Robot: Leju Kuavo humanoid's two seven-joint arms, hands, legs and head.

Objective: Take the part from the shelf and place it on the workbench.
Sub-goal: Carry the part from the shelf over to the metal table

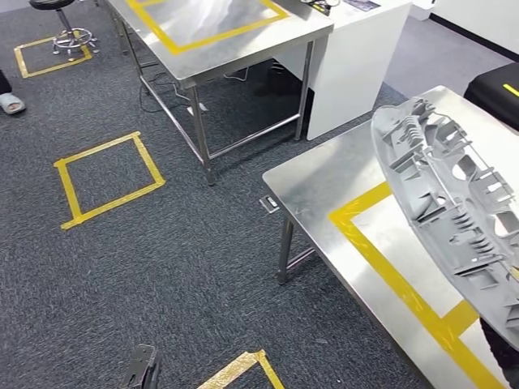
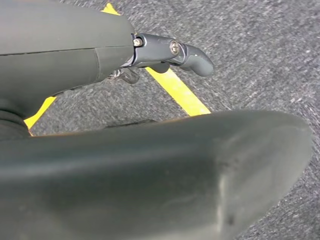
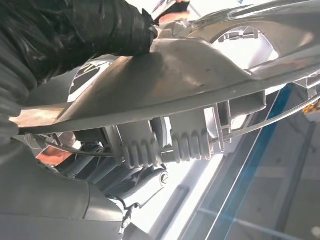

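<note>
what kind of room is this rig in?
Likely a workshop or robot test lab: steel workbenches marked with yellow tape, taped squares on grey carpet, and a grey plastic part held over the near bench.

The part (image 1: 450, 190) is a long grey plastic moulding, ribbed and pierced with openings. It is held tilted above the steel table (image 1: 318, 190), over its yellow tape (image 1: 392, 275). Its near end is gripped by the right robot hand (image 3: 75, 35).

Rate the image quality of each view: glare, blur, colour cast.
Head view: sharp, with soft glare on the far steel table. Left wrist view: carpet sharp behind the left hand, whose nearest part is blurred. Right wrist view: blown-out highlights and a blue cast around the grey part.
</note>
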